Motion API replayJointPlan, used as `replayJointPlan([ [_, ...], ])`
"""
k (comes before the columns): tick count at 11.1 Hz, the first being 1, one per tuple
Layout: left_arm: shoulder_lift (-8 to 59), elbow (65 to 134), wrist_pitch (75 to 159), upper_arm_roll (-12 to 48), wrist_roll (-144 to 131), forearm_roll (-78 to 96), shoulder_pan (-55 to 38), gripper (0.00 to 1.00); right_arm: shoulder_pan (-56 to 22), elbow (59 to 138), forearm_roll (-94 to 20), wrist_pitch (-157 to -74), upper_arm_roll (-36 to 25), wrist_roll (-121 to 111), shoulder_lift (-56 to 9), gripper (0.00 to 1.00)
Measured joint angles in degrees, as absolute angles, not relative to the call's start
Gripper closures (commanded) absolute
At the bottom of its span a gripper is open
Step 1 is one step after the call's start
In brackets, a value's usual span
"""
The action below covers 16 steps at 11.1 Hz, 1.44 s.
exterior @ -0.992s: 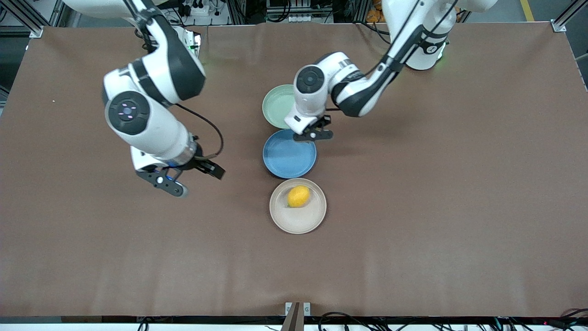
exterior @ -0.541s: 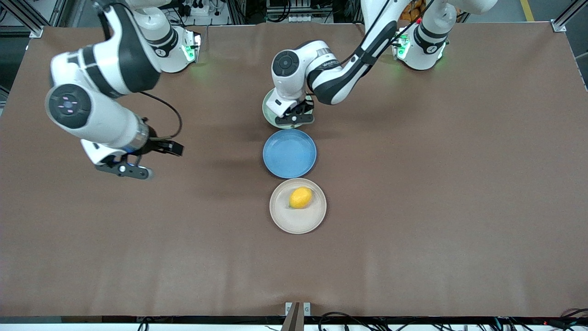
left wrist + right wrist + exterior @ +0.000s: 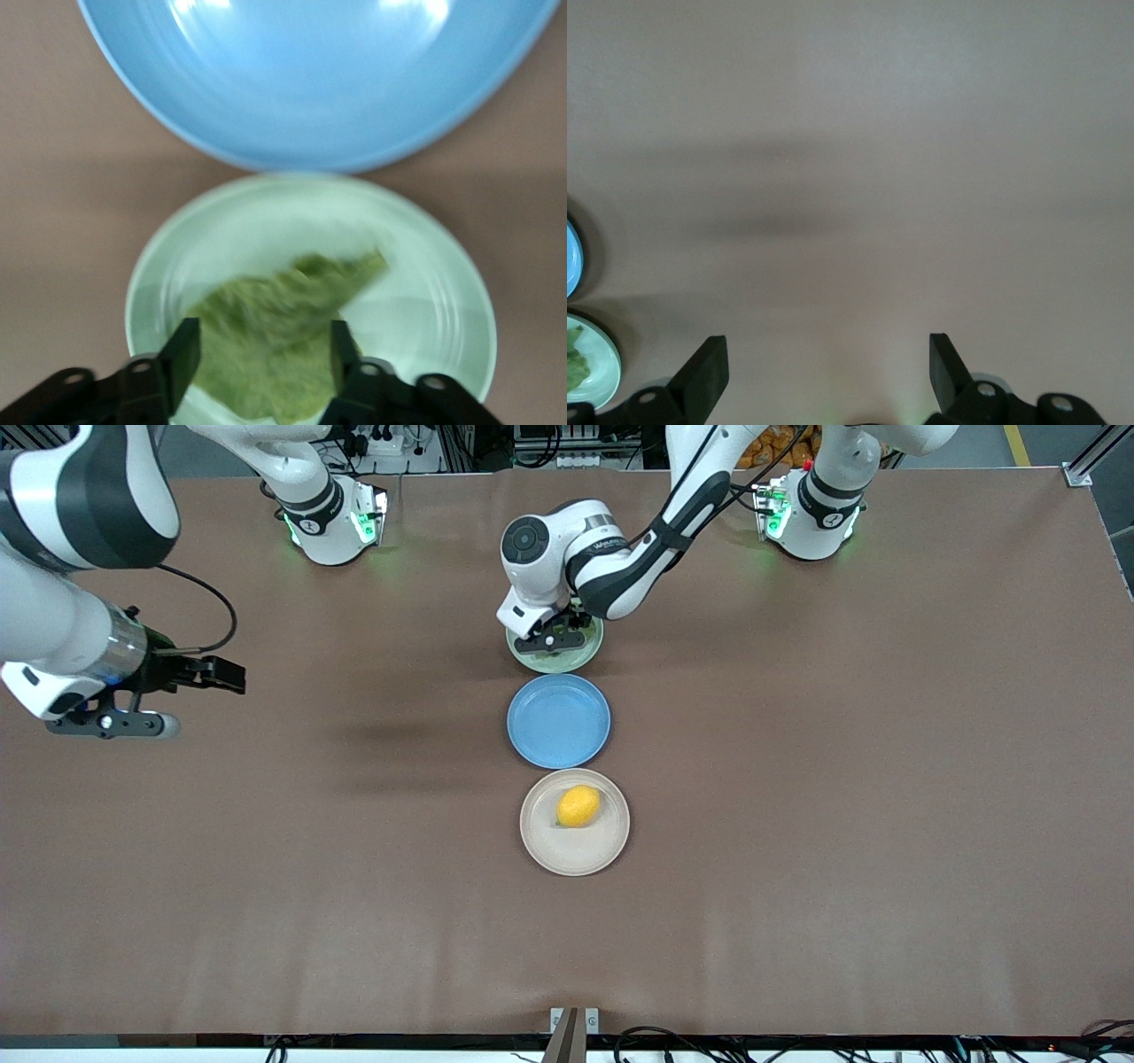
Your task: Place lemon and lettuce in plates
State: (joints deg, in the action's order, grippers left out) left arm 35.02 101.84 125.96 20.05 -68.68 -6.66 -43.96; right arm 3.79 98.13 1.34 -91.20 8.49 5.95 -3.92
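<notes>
The lemon [image 3: 578,806] lies in the beige plate [image 3: 567,859], the plate nearest the front camera. My left gripper [image 3: 554,638] is low over the pale mint plate [image 3: 578,662], the plate farthest from the front camera. In the left wrist view the gripper [image 3: 261,354] is opening and has let go of the dark green lettuce [image 3: 283,305], which is in the mint plate [image 3: 443,292]. My right gripper [image 3: 199,701] is open and empty, up over bare table at the right arm's end; it also shows in its own wrist view [image 3: 824,363].
A blue plate [image 3: 558,720] sits between the mint and beige plates, empty; it also shows in the left wrist view [image 3: 319,80]. The three plates form a line down the table's middle. The brown table [image 3: 842,779] spreads wide at both ends.
My left gripper moved from the blue plate's edge to over the mint plate. My right arm swung away from the plates toward its end of the table. The lemon stayed put.
</notes>
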Motion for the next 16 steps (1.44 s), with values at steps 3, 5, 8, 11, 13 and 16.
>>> replayJointPlan([
  [3, 33.9, 100.1, 125.9, 15.6, -68.3, -6.9, -39.9, 0.00, 5.2, 98.0, 1.4, -91.0, 8.3, 3.9, -0.5, 0.00],
  [5, 32.1, 99.3, 125.9, 13.2, -64.2, -6.9, -34.6, 0.00, 5.5, 97.5, 1.4, -90.6, 7.9, 1.6, 1.8, 0.00],
  [8, 28.9, 99.0, 123.5, 12.5, -53.5, -6.9, -25.4, 0.00, 5.8, 94.8, 1.3, -89.1, 6.2, -2.1, 2.9, 0.00],
  [11, 27.8, 99.0, 123.2, 12.4, -42.3, -7.0, -16.4, 0.00, 6.3, 93.2, 1.3, -89.1, 6.3, -2.4, 3.0, 0.00],
  [13, 27.3, 99.0, 121.7, 12.3, -33.1, -7.0, -10.9, 0.00, 6.4, 92.1, 1.3, -89.1, 6.3, -2.4, 3.0, 0.00],
  [16, 24.1, 98.8, 116.7, 12.1, -20.2, -7.0, -3.5, 0.00, 2.5, 91.1, 1.3, -89.2, 2.9, -2.5, 3.0, 0.00],
])
